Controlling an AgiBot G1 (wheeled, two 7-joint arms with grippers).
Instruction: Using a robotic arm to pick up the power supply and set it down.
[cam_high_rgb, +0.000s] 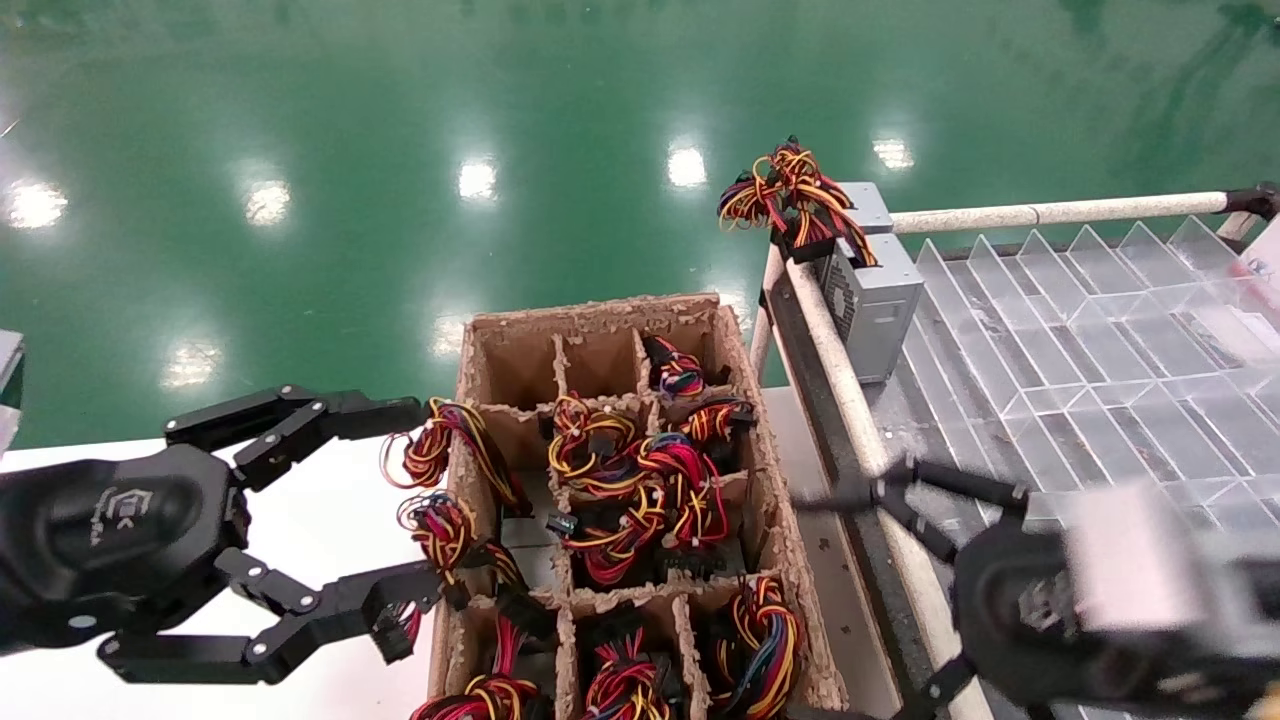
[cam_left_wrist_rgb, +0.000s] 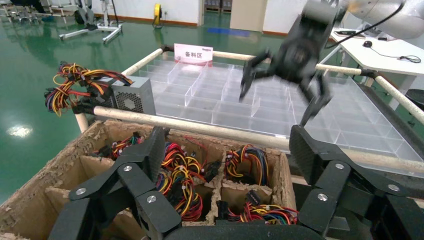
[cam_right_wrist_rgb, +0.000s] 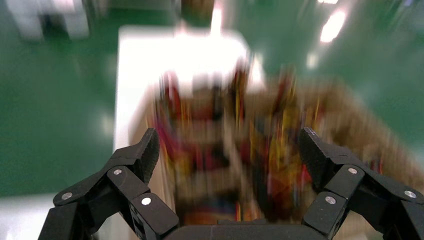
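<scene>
At the far left corner of the clear divider tray (cam_high_rgb: 1100, 330), right against its pale rail (cam_high_rgb: 845, 385), the power supply (cam_high_rgb: 872, 300) stands upright, wire bundle (cam_high_rgb: 790, 195) spilling over its top toward the green floor (cam_high_rgb: 400, 150). Nothing grips it. Right gripper (cam_high_rgb: 870, 590) sits above the rail beside the cardboard box (cam_high_rgb: 760, 470), jaws spread wide, empty, motion-blurred. Left gripper (cam_high_rgb: 405, 520) is at the box's left side, jaws spread, fingertips (cam_high_rgb: 395, 625) touching loose wires hanging over the wall. Box compartments hold more wired units. White table (cam_high_rgb: 330, 540) underneath.
</scene>
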